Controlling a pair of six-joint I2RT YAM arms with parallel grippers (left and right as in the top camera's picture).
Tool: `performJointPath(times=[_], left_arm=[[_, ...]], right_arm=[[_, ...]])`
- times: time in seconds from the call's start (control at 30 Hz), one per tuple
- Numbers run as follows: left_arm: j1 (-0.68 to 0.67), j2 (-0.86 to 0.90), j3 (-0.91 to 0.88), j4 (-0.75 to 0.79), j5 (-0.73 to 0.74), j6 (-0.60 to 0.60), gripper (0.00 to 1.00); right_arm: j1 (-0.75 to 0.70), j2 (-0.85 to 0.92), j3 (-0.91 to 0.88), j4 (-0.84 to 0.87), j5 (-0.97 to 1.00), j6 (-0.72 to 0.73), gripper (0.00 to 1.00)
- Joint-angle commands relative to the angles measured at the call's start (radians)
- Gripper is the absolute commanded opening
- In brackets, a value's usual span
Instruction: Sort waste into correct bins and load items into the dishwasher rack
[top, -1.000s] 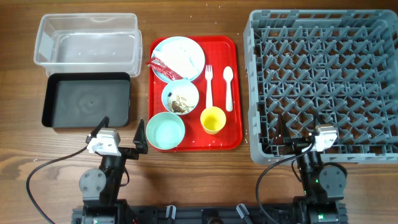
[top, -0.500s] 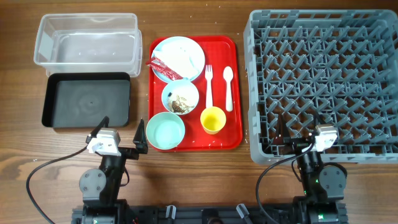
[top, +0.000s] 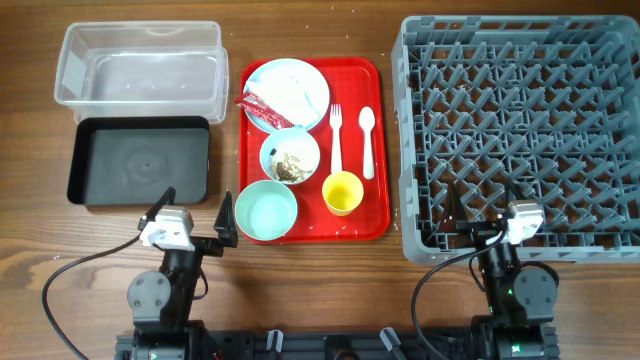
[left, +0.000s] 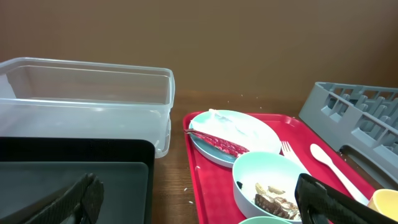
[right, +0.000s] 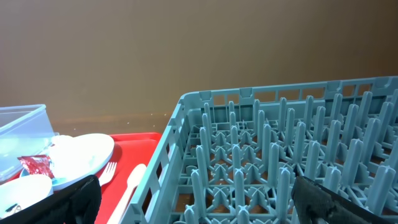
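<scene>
On the red serving tray, the pale blue plate (top: 290, 78) holds a red wrapper (top: 262, 106) and a white napkin (top: 300, 92). The small pale blue bowl (top: 290, 157) holds brown food scraps (left: 273, 200). The mint-green bowl (top: 267, 212), yellow cup (top: 341, 193), white fork (top: 336, 135) and spoon (top: 368, 140) lie beside them. The clear tub (top: 140, 65) and black tray (top: 140, 160) are at the left. The grey rack (top: 520, 130) is at the right. My left gripper (top: 198, 207) is open and empty near the black tray's front corner. My right gripper (top: 482, 205) is open and empty over the rack's front edge.
The red serving tray (top: 380, 150) lies between the bins and the rack. The tub, the black tray and the rack hold nothing. Bare wooden table runs along the front, between my two arm bases.
</scene>
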Motion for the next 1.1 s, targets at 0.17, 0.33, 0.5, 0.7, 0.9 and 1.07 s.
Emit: performJointPath(times=[0.17,0.33,0.5,0.7,0.9,1.07], left_arm=[[-0.005,-0.006,0.025,0.088,-0.001,-0.01,1.0],[-0.005,0.03,0.14,0.057,0.02,-0.01,1.0],[-0.005,0.239,0.315,0.017,0.098,-0.01,1.0],[-0.005,0.718,0.718,-0.175,0.141,-0.01,1.0],[-0.01,1.189,1.284,-0.638,0.156,-0.01,1.0],[-0.094,1.526,1.737,-0.962,0.153,-0.006,1.0]], right_arm=[[0.004,0.0,0.001,0.159,-0.008,0.013,1.0],[0.004,0.005,0.064,0.171,-0.043,0.01,1.0],[0.004,0.096,0.168,0.169,-0.108,-0.092,1.0],[0.004,0.424,0.463,0.048,-0.12,-0.12,1.0],[0.004,0.771,0.85,-0.287,-0.113,-0.121,1.0],[0.003,1.025,1.163,-0.611,-0.112,-0.121,1.0]])
